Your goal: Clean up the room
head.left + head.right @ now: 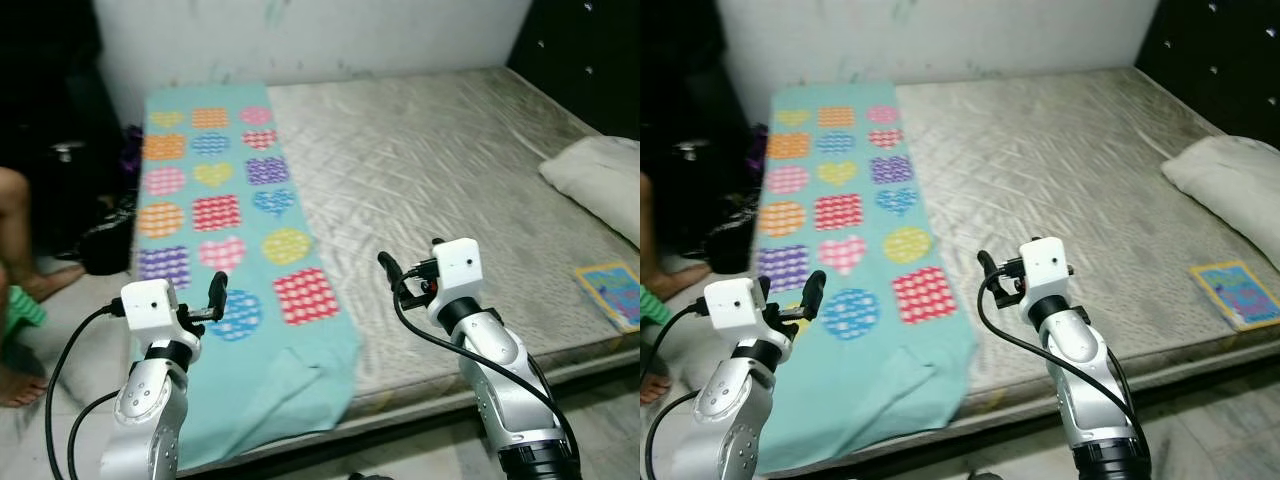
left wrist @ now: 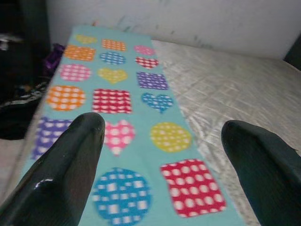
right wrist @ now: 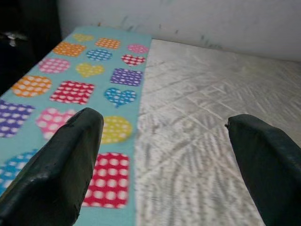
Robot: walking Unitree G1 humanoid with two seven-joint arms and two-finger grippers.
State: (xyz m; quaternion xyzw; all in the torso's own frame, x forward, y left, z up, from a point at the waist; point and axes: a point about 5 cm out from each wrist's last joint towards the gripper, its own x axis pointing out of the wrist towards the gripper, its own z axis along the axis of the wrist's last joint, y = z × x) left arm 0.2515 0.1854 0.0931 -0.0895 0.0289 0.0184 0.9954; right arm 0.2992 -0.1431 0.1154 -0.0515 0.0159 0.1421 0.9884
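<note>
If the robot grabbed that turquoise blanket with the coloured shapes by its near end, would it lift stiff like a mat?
Probably not. The turquoise patterned fleece blanket already droops and wrinkles over the grey quilted mattress edge, so it would likely sag and fold. It looks thin, so probably light. Lying flat, it may slide when pulled by the open left end effector.

The person [image 1: 12,262] left of the blanket [image 1: 225,250] is cut off by the frame edge; parts of the legs and two feet alone are seen. The pillow [image 1: 600,180], far right of the blanket, is cropped at the edge, as is the book [image 1: 612,290] in front of it, whose cover print is too small to be read. Dark objects [image 1: 105,245] on the floor left of the blanket cannot be identified. The blanket's near hem is partly hidden behind the left arm [image 1: 150,400].
</note>
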